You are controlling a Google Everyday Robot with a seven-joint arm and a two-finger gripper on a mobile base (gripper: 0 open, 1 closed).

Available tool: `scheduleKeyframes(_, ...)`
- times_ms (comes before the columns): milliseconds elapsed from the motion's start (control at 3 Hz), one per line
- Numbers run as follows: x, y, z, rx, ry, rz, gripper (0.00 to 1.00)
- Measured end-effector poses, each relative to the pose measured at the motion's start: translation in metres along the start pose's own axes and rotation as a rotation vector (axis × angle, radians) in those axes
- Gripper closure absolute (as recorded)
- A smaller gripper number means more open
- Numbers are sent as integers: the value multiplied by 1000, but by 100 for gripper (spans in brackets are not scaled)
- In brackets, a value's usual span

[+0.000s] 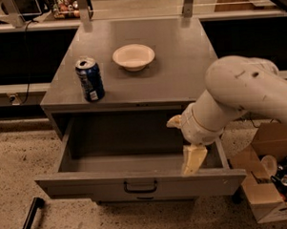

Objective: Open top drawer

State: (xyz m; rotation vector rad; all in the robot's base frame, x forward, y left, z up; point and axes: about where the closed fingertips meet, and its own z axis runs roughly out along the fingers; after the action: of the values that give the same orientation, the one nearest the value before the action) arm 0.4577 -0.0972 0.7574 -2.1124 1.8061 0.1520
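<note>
Gripper (185,141) w/ cream fingers wide, empty, over boxy grey-metal top drawer (84,186)

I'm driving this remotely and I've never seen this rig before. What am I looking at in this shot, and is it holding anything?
The big white shape on the right is the robot's single arm. Its cream gripper hangs over the right side of the wide grey metal top drawer, which is pulled out. There is only one camera view, looking down on the grey cabinet top from the front. On the top stand a blue drink can and a white bowl. I can see nothing in the gripper.
</note>
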Motion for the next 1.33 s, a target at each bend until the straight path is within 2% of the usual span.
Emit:
scheduleKeyframes(333, 8, -25, -9, -6, 1, 4, 41)
scheduleKeyframes(667, 22, -33, 4, -3, -3, 48, 63)
scheduleKeyframes(1000, 33, -29, 41, -13, 21, 87, 86)
scheduleKeyframes(1333, 44, -15, 81, -46, 59, 109, 100)
